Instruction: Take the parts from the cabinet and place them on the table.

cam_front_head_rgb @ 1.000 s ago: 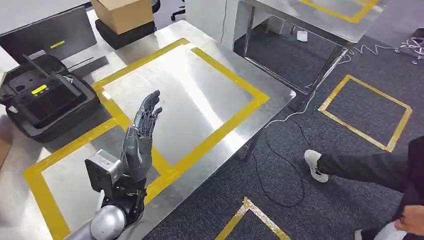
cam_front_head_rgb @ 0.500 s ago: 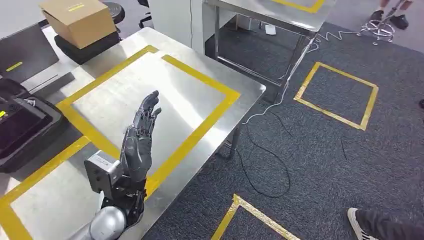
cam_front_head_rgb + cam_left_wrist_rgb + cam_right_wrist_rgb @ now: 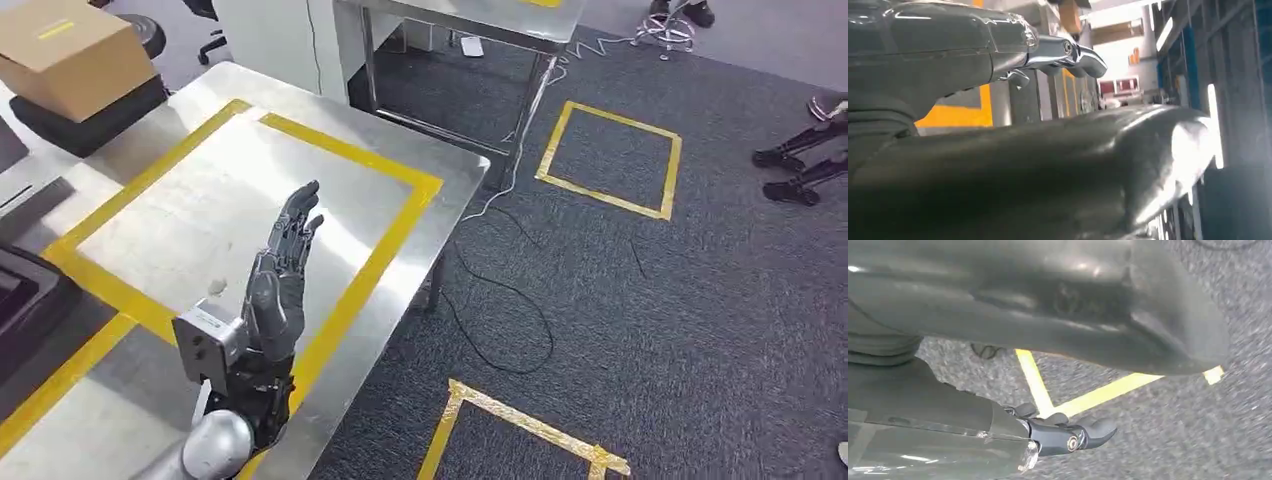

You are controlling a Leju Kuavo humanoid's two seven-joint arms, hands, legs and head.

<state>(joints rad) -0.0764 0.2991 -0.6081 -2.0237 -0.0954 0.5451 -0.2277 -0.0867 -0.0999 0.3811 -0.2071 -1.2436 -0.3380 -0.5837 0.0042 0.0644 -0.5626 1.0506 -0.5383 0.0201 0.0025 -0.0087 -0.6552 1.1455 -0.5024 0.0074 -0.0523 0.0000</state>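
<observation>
Two steel tables bear yellow tape borders.

Bright, even overhead light; glare off the steel table (image 3: pixel 300 170); wrist views blurred, close parts out of focus.

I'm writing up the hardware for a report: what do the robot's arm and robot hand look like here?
The left robot hand is dark grey, with slim segmented fingers. Behind it a light grey box-shaped wrist camera sits on black wrist parts, and the left arm ends in a rounded, glossy silver shell.
</observation>
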